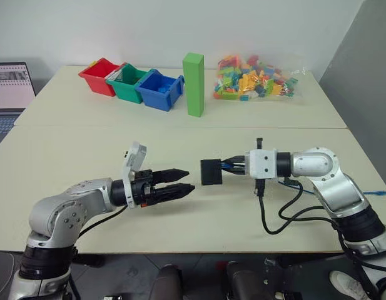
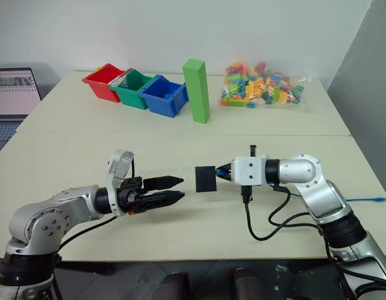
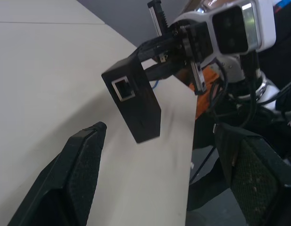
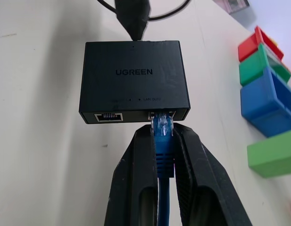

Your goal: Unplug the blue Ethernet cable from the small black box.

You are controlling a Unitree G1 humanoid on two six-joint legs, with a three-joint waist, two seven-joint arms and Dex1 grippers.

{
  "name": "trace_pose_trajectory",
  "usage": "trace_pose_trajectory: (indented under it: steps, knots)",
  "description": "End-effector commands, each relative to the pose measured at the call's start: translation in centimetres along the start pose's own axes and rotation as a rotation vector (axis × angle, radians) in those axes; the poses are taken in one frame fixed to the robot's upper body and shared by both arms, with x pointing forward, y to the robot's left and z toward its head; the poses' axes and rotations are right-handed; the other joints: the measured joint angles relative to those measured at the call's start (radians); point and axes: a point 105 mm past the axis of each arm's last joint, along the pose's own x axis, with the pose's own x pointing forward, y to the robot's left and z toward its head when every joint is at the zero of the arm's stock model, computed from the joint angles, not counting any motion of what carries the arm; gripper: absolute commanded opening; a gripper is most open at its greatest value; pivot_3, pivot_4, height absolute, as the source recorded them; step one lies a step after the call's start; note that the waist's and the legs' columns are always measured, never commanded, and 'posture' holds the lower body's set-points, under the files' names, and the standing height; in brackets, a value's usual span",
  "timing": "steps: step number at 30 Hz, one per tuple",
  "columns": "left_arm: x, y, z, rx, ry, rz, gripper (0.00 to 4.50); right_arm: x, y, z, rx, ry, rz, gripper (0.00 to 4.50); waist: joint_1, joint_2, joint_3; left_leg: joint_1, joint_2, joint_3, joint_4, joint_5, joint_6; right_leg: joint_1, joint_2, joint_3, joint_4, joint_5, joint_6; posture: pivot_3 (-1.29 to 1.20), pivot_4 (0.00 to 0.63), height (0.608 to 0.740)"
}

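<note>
A: Where is the small black box (image 1: 211,172) sitting?

B: It isn't sitting. It hangs above the bench (image 1: 180,212), near the middle of the near half, carried by the blue Ethernet cable (image 4: 163,141) plugged into one of its three sockets. The right pincer (image 4: 162,136) is clamped on the plug's boot just behind the box, its two black fingers squeezing the blue from both sides.

A: And the left pincer (image 1: 183,182)?

B: Level, pointing right at the box, its fingers parted and holding nothing. A short gap of bare bench shows between its tips and the box's left face.

A: How much room around them?

B: Plenty. The near half of the bench is bare on all sides of both arms, apart from black robot cables (image 1: 277,215) looping under the right wrist toward the near edge. The rest of the blue cord trails off over the right edge (image 2: 368,200).

A: What lies further off?

B: Along the far side: red (image 1: 99,76), green (image 1: 126,82) and blue bins (image 1: 160,90), an upright green block (image 1: 194,84) and a bag of coloured bricks (image 1: 255,78). A laptop (image 1: 8,94) is at far left.
</note>
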Motion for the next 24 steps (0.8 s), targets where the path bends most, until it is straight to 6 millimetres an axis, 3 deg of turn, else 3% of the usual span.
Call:
trace_pose_trajectory:
  steps: [1,13,24]
  knots:
    - [-0.2,-0.6,1.3,-0.039,-0.050,-0.034,3.90,0.5,-0.6,2.3,-0.129,-0.053,0.008,0.19,0.000,0.000,0.000,0.000,0.000,0.000,0.000,0.000,0.000,0.000,0.000,0.000,0.000,0.000,0.000,0.00,0.150,0.740]
    - [0.5,-0.9,0.5,-0.084,-0.039,-0.061,3.90,1.2,-1.4,4.5,-0.221,-0.120,-0.006,0.19,0.000,0.000,0.000,0.000,0.000,0.000,0.000,0.000,0.000,0.000,0.000,0.000,0.000,0.000,0.000,0.00,0.150,0.740]
    - [1.4,-1.0,0.0,-0.092,-0.057,-0.065,1.52,1.3,-1.5,5.3,-0.235,-0.149,-0.022,0.19,0.000,0.000,0.000,0.000,0.000,0.000,0.000,0.000,0.000,0.000,0.000,0.000,0.000,0.000,0.000,0.00,0.150,0.740]
